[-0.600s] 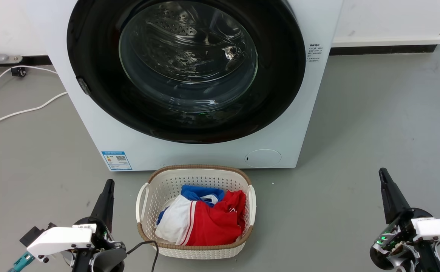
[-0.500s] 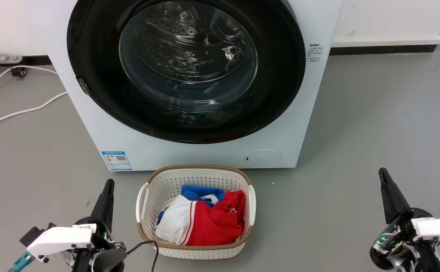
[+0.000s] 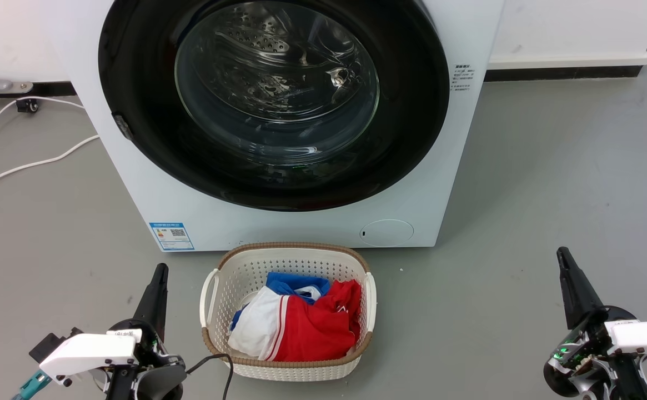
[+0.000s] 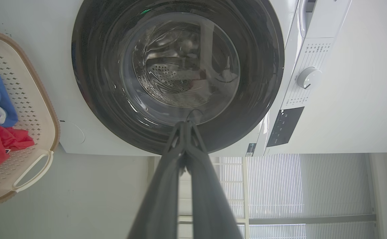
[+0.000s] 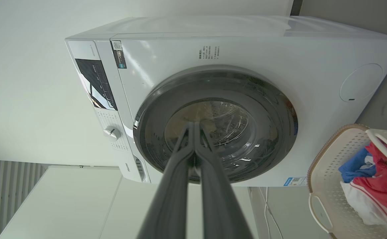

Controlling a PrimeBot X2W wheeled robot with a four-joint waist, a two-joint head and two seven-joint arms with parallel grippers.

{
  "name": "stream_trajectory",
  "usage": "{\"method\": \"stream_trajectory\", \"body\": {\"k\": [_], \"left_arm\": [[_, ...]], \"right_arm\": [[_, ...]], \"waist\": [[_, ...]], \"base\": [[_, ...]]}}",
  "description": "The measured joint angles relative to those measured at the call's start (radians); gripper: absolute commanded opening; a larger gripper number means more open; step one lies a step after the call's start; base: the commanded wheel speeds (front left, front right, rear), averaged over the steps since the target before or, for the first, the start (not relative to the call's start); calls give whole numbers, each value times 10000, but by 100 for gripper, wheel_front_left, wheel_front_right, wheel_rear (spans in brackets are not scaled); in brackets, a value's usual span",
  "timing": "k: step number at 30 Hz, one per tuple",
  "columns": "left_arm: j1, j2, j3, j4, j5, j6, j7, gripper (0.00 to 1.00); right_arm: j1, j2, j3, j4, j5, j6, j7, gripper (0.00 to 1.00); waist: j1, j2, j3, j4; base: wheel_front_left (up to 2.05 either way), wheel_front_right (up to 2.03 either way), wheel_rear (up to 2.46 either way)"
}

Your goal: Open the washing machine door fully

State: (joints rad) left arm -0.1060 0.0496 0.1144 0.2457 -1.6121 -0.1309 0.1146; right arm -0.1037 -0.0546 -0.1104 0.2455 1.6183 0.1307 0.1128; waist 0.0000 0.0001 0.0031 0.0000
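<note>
grey smooth floor runs back to a white wall with a pale skirting board at its foot. a white cable lies loose on the floor near its left edge in the head view. slatted window blinds show in the left wrist view.

white boxy front-loading washing machine stands upright on the floor before the wall. the large round glossy black washing machine door is closed, flat against the machine's front and covering most of its width. being round, it has no long axis; its face points out toward the basket and the grippers. its bulging clear glass centre shows the perforated steel drum behind. a small blue label sticker sits at the front's lower left corner and a small round flap at its lower right. a white dial sits on the panel along the top of the front.

white perforated plastic laundry basket with a brown woven rim stands on the floor just before the machine's lower front edge. contents: red garment, white garment with red stripes, blue garment, crumpled together.

left gripper hangs over the floor just left of the basket, its two dark fingers pressed together, grasping nothing. right gripper hangs well right of the basket, fingers likewise pressed together and empty. both are well apart from the door.
</note>
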Motion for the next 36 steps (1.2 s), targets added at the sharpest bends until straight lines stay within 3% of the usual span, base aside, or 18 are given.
{"method": "stream_trajectory", "body": {"k": [17,18,28,36], "left_arm": [[0,2,-2,0,0,0,0,0],[0,0,2,0,0,0,-2,100],[453,-54,-69,104,134,4,-305,100],[478,-50,65,-339,1745,257,-671,100]], "right_arm": [[0,8,-8,0,-2,0,8,0],[0,8,-8,2,-2,0,10,100],[481,59,0,311,-190,-17,-265,100],[619,63,-123,-98,-1799,-17,-654,100]], "waist": [[0,0,0,0],[0,0,0,0],[0,0,7,5],[0,0,25,22]], "base": [[0,0,0],[0,0,0],[0,0,0],[0,0,0]]}}
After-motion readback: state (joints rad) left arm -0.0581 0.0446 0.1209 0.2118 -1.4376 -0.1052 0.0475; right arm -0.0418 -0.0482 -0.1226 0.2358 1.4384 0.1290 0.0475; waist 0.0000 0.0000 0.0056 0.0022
